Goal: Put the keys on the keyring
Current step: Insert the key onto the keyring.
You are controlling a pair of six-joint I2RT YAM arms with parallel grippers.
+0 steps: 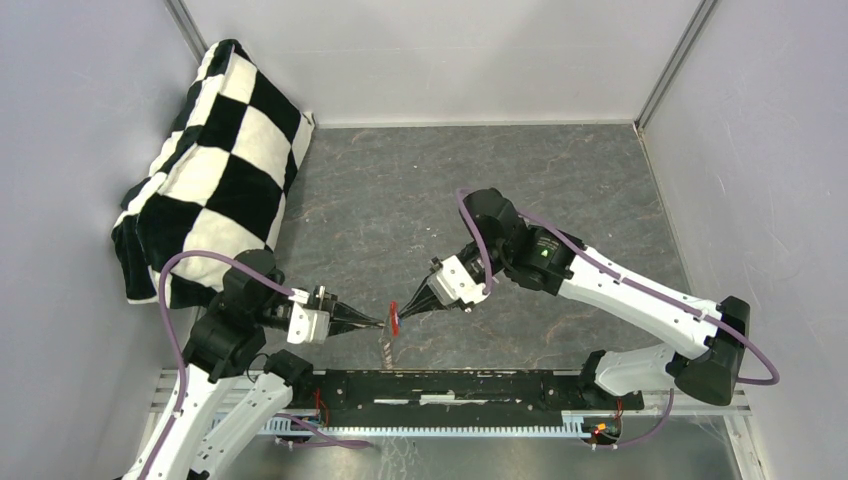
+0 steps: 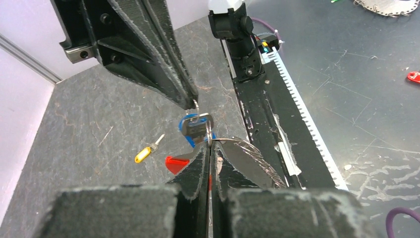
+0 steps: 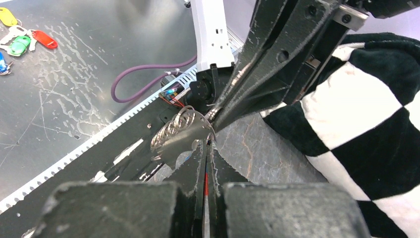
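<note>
Both grippers meet above the near middle of the table. The keyring (image 1: 394,318) is a red piece with a thin metal ring, and a shiny metal tag (image 2: 245,158) hangs from it. My left gripper (image 2: 210,145) is shut on the thin ring, with the red piece (image 2: 174,163) just behind its fingers. My right gripper (image 2: 190,101) comes from the far side, shut on the ring's other end. A blue-capped key (image 2: 192,130) hangs between the two tips. A yellow-capped key (image 2: 143,154) lies on the table beyond. Red shows through the shut fingers of the right gripper (image 3: 206,144).
A black-and-white checkered cloth (image 1: 215,165) is heaped at the back left, close behind the left arm. A black rail (image 1: 450,390) runs along the near edge. Grey walls enclose the table. Coloured key tags (image 3: 20,42) lie on the surface beyond the rail.
</note>
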